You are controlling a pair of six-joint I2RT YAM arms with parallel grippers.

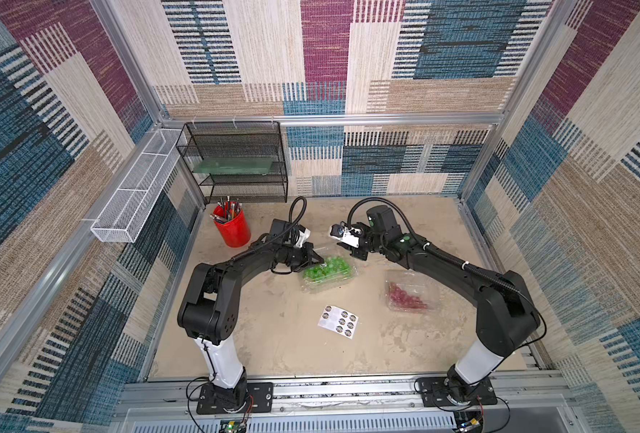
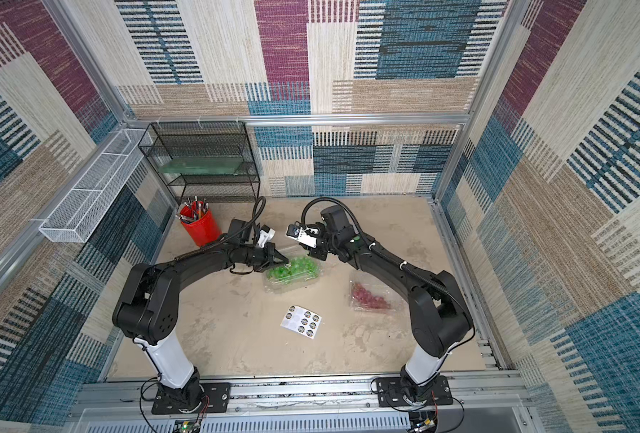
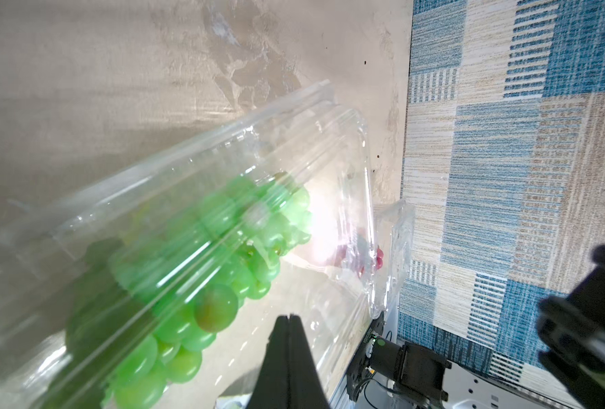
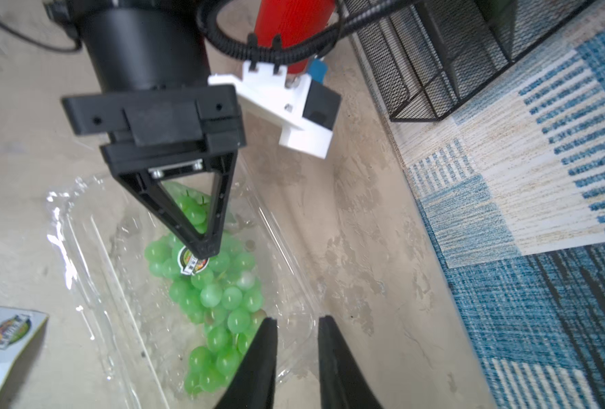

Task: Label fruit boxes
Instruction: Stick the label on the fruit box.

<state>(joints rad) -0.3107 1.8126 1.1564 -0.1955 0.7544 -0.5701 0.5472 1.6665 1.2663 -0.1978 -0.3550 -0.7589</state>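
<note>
The fruit box of green grapes (image 1: 327, 273) (image 2: 292, 271) (image 3: 187, 248) (image 4: 205, 301) lies mid-table with its clear lid closed. My left gripper (image 1: 322, 261) (image 2: 286, 262) (image 3: 289, 317) (image 4: 205, 249) is shut, its tips pressed down on a round sticker (image 4: 192, 262) that sits on that lid. My right gripper (image 1: 342, 246) (image 2: 305, 247) (image 4: 297, 322) hovers open over the box's far right corner, whose rim shows between the fingers without being pinched. The fruit box of red grapes (image 1: 410, 296) (image 2: 374, 298) rests to the right, under the right arm.
A white sheet of round stickers (image 1: 339, 321) (image 2: 301, 322) (image 4: 3, 329) lies in front of the green box. A red pencil cup (image 1: 232, 228) (image 2: 200, 226) stands at the back left beside a black mesh rack (image 1: 236, 161). A white wire basket (image 1: 134, 191) hangs on the left wall.
</note>
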